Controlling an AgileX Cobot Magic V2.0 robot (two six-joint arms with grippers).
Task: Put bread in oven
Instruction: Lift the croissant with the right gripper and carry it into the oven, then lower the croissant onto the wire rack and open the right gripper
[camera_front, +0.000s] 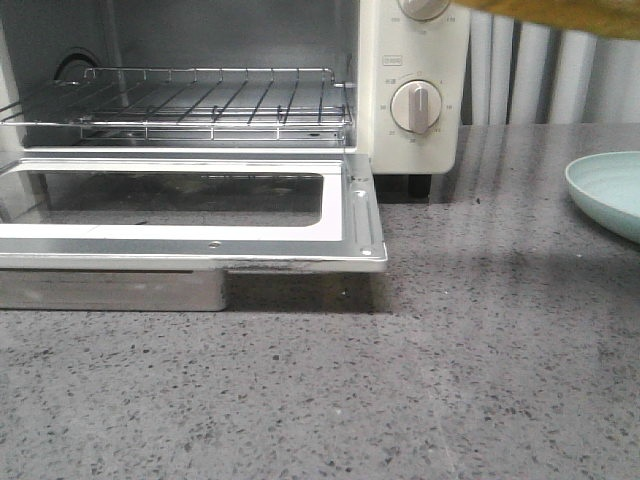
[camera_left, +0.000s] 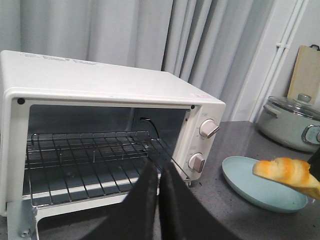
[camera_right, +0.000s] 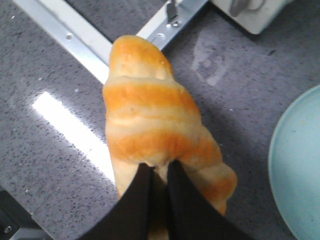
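Surface: grey speckled stone countertop (camera_front: 450, 380), filling the lower half of the front view; pale pleated curtains (camera_left: 150, 35) behind.
Oven (camera_left: 105, 82): cream-white toaster oven, at the left of the front view; door (camera_front: 190, 215) folded down flat toward the camera, glass window facing up.
Rack: wire rack (camera_front: 180, 100) inside the cavity, bare.
Dials: two round beige dials (camera_front: 416, 106) on the panel at the oven's right side, one above the other.
Plate: pale blue-green plate (camera_front: 610, 190), at the right edge of the front view, well apart from the oven, nothing on it.
Bread (camera_right: 150, 115): croissant-shaped roll, orange and cream stripes, held in the air above the countertop, between the plate and the corner of the open door; only a sliver shows at the upper right of the front view.
Right gripper (camera_right: 156, 172): black fingers clamped on the near end of the bread.
Left gripper (camera_left: 159, 175): fingers pressed together with nothing between them, pointed at the open oven.
Background items: grey lidded pot (camera_left: 292, 122) and a wooden board (camera_left: 306, 67), at the right of the left wrist view.
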